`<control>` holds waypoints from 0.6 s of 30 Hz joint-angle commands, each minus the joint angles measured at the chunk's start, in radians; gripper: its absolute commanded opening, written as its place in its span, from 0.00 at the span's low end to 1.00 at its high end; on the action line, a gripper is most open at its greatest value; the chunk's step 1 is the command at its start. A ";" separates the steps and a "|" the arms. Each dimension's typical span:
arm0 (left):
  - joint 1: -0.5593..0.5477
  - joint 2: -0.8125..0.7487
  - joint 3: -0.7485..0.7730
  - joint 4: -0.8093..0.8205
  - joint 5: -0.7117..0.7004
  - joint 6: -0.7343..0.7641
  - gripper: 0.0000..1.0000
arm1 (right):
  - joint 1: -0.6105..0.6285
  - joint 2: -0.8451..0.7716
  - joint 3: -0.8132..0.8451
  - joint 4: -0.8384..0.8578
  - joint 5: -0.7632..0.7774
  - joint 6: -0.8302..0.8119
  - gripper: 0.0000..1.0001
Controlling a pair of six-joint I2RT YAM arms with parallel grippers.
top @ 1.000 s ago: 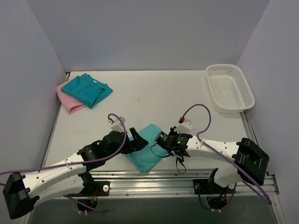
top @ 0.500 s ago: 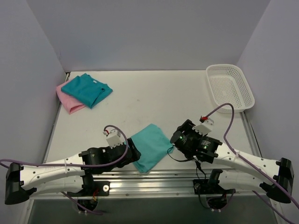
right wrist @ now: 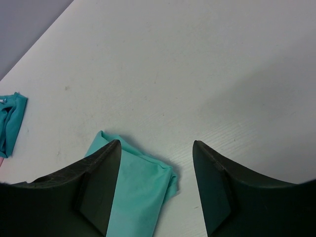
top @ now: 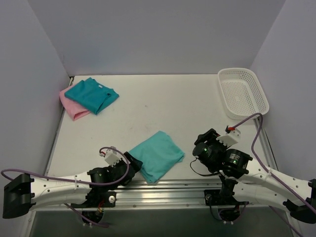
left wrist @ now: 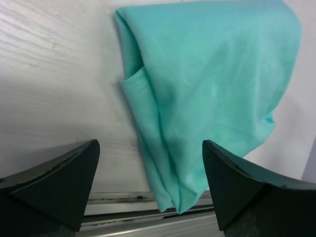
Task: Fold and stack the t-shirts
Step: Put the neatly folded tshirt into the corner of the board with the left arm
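Observation:
A folded light sea-green t-shirt (top: 157,155) lies near the table's front edge; it fills the left wrist view (left wrist: 212,94) and shows low in the right wrist view (right wrist: 138,195). A folded darker teal-blue t-shirt (top: 92,95) lies on a pink t-shirt (top: 73,107) at the far left. My left gripper (top: 133,165) is open and empty, just left of the sea-green shirt. My right gripper (top: 201,149) is open and empty, to the right of it. Neither touches the cloth.
A white plastic mesh basket (top: 243,93) stands at the far right back. The metal rail (top: 163,186) runs along the table's front edge, just below the sea-green shirt. Grey walls close in the left, back and right.
Both grippers have let go of the sea-green shirt and drawn back towards the front edge, left arm to the left, right arm to the right. The shirt lies folded and still.

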 commanded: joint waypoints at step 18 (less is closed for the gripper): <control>-0.004 0.440 -0.002 0.517 0.022 -0.065 0.71 | 0.005 0.016 -0.023 -0.042 0.094 -0.002 0.57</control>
